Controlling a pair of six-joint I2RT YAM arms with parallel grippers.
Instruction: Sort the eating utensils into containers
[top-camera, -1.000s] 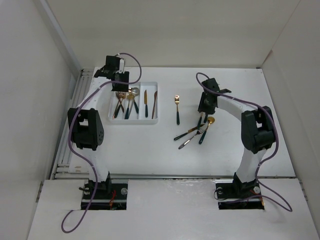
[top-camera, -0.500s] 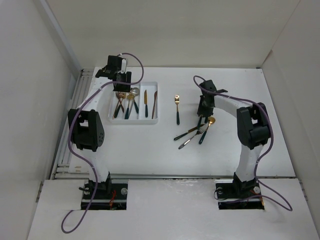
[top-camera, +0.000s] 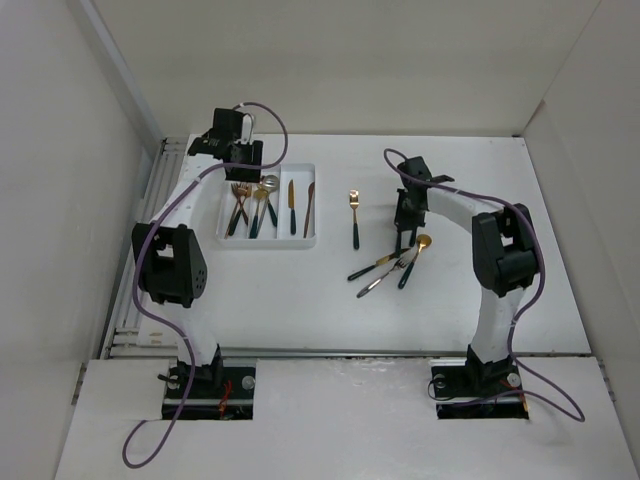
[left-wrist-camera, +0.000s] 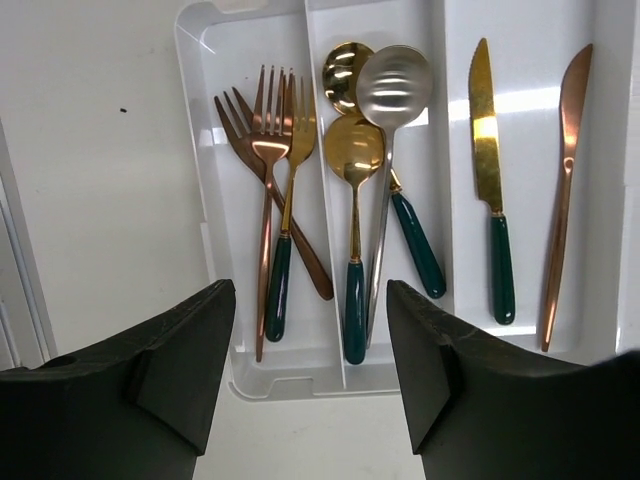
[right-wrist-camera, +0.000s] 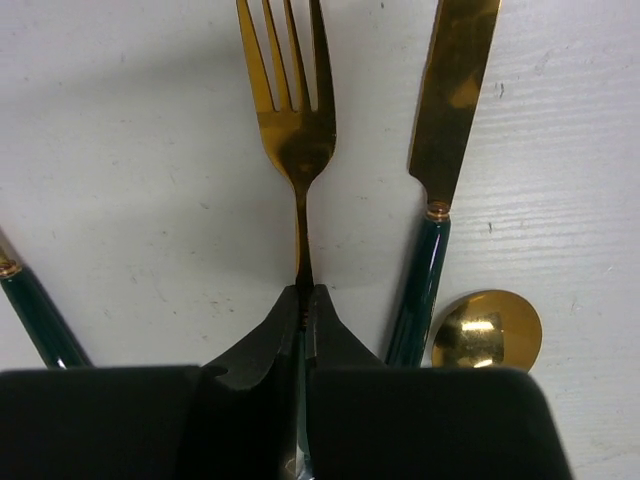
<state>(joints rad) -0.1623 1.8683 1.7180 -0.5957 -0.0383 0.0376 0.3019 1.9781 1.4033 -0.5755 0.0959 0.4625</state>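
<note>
My right gripper (right-wrist-camera: 307, 300) is shut on the neck of a gold fork (right-wrist-camera: 290, 110) with a green handle, low over the table. It sits over a loose pile of utensils (top-camera: 385, 265) right of centre. A gold knife (right-wrist-camera: 452, 90) and a gold spoon bowl (right-wrist-camera: 487, 330) lie just right of the fork. My left gripper (left-wrist-camera: 310, 380) is open and empty above the end of the white tray (left-wrist-camera: 195, 60). The tray holds forks (left-wrist-camera: 270, 150), spoons (left-wrist-camera: 385, 90) and knives (left-wrist-camera: 482, 110), one kind to each compartment. I cannot tell whether the held fork is off the table.
A single gold fork (top-camera: 354, 218) with a green handle lies alone between the tray (top-camera: 268, 245) and the pile. Another green handle (right-wrist-camera: 40, 320) lies left of my right gripper. White walls close the table at the back and sides.
My right gripper has shifted slightly left and lower onto the pile, and its elbow has swung inward. The left gripper has barely moved over the tray.
</note>
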